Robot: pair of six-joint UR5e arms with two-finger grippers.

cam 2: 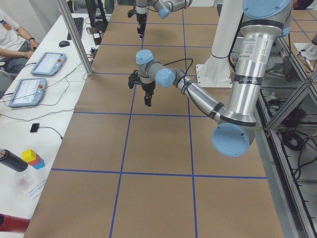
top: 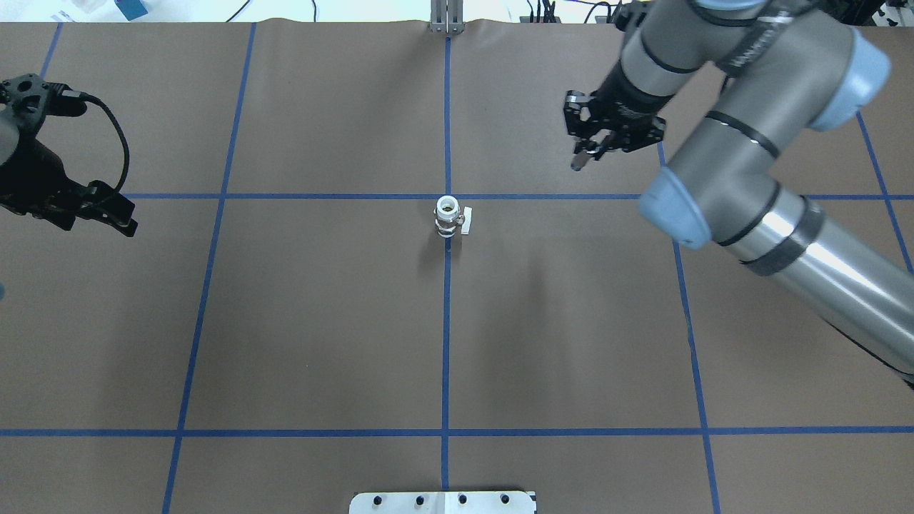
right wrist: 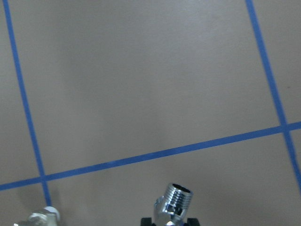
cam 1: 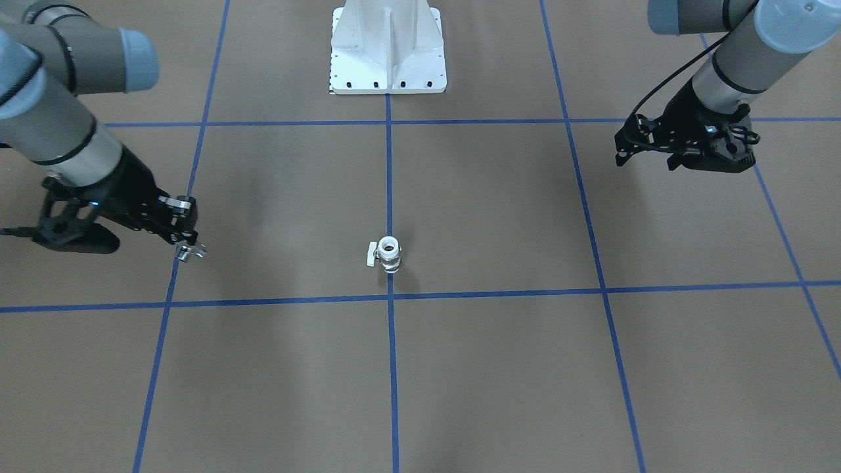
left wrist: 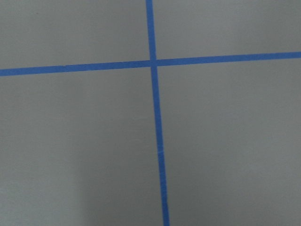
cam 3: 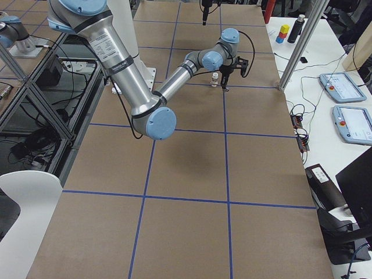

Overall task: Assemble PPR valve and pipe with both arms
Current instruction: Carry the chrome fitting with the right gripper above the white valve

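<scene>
The white PPR valve (cam 1: 389,253) stands upright on the blue centre line at mid-table (top: 448,216), lever to one side, and nothing touches it. Its edge shows in the bottom left corner of the right wrist view (right wrist: 42,217). My right gripper (cam 1: 187,248) hovers off to the valve's side (top: 582,158), shut on the chrome pipe (right wrist: 174,202), whose threaded open end points forward. My left gripper (top: 128,218) hangs far on the other side (cam 1: 683,151), fingers wide apart and holding nothing. The left wrist view shows only bare table.
The white bolted pedestal (cam 1: 387,46) stands at the robot's edge of the table. Blue tape lines grid the brown surface. Beside the table are tablets (cam 2: 47,63), a seated person's arm (cam 2: 12,42) and coloured blocks (cam 2: 32,158).
</scene>
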